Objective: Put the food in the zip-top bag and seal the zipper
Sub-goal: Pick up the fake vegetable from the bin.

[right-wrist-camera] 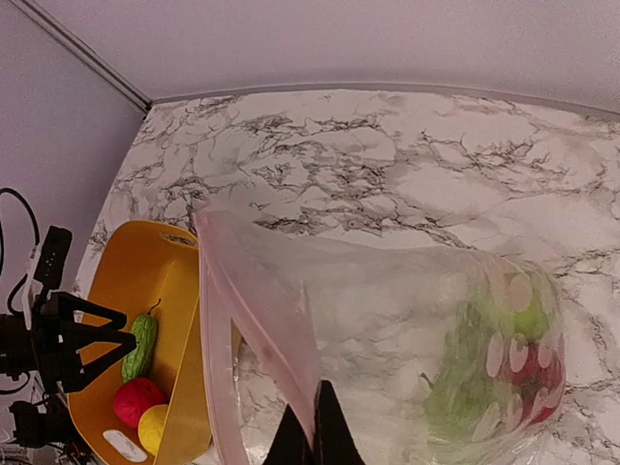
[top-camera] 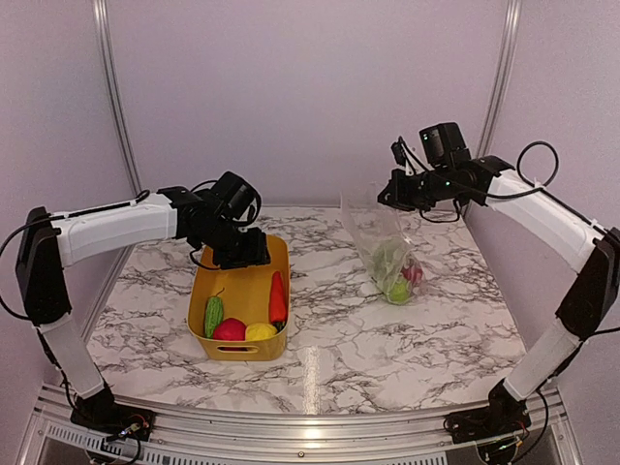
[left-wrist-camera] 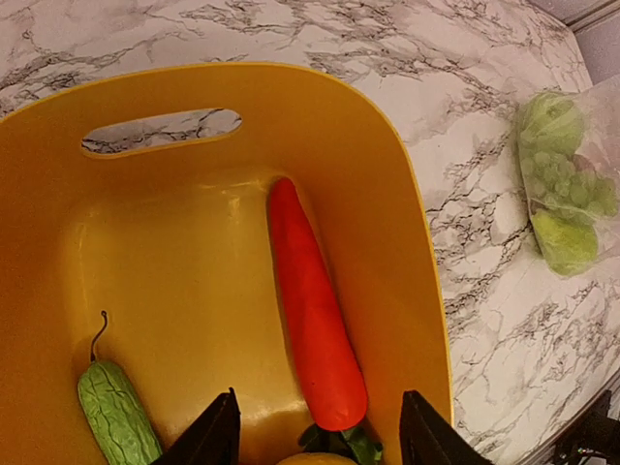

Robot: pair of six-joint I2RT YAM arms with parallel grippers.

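Note:
My right gripper (top-camera: 386, 199) is shut on the mouth edge of the zip-top bag (top-camera: 386, 247) and holds it up off the table; green food and a red piece lie in its bottom (top-camera: 399, 279). In the right wrist view the fingers (right-wrist-camera: 312, 436) pinch the pinkish zipper strip (right-wrist-camera: 262, 310), and the bag's mouth gapes. My left gripper (left-wrist-camera: 318, 436) is open above the yellow tub (top-camera: 279, 254), clear of the orange carrot (left-wrist-camera: 310, 310) in it. A cucumber (top-camera: 213, 315), a red apple (top-camera: 230, 330) and a yellow lemon (top-camera: 261, 332) also lie in the tub.
The tub stands left of centre on the marble table (top-camera: 339, 339). The bag hangs right of centre, its bottom resting on the table. A purple wall with metal rails stands behind.

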